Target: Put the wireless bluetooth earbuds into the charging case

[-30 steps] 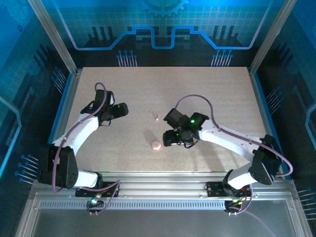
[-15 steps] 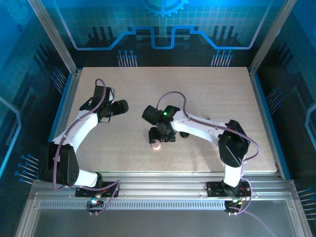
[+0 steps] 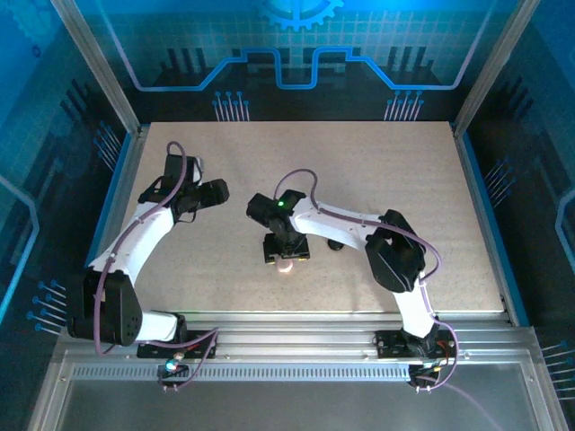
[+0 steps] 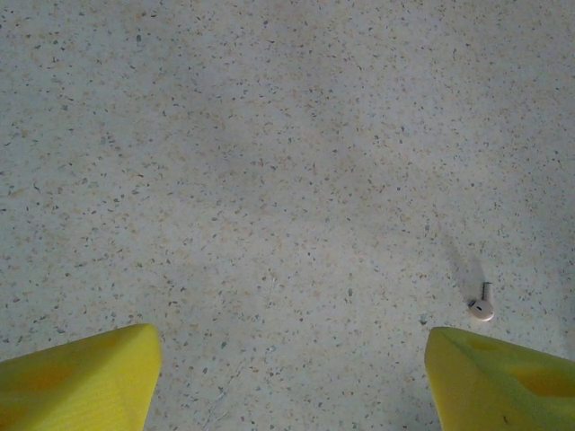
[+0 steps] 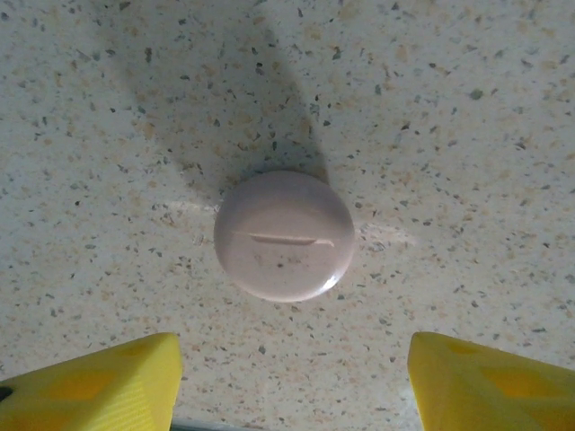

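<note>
Speckled tabletop (image 4: 225, 135) lies under me. My left gripper (image 4: 292, 382) gapes empty, a pale earbud (image 4: 482, 310) on the table well below it. My right gripper (image 5: 287, 382), spread wide and holding nothing, hangs over the round pink case (image 5: 284, 235).

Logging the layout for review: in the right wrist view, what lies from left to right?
Yellow finger → pink case → other yellow finger.
</note>
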Controlling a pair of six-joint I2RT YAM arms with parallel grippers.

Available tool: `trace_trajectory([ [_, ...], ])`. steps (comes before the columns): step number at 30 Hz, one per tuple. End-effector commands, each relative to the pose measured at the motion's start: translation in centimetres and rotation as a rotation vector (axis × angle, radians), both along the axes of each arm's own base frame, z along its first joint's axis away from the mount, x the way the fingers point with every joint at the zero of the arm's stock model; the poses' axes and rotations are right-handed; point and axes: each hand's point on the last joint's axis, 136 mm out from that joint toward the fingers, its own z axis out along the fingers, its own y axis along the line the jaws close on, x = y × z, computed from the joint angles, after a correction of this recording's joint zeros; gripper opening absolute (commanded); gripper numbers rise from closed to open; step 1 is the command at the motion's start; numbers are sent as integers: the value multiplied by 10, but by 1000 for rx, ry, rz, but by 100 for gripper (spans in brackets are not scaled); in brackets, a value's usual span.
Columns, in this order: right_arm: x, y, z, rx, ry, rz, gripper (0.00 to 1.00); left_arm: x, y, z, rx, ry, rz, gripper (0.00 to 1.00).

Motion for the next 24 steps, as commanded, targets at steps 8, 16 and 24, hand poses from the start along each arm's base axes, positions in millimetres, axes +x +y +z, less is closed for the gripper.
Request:
trace_trajectory([
  [8, 0, 4, -24, -12, 53, -7, 66, 2, 4, 6, 9, -14, -3, 78],
  [16, 5, 4, -38, -34, 58, -10, 65, 4, 3, 3, 1, -11, -4, 79],
  [24, 12, 2, -48, -44, 44, -15, 62, 4, 5, 5, 3, -19, -1, 78],
])
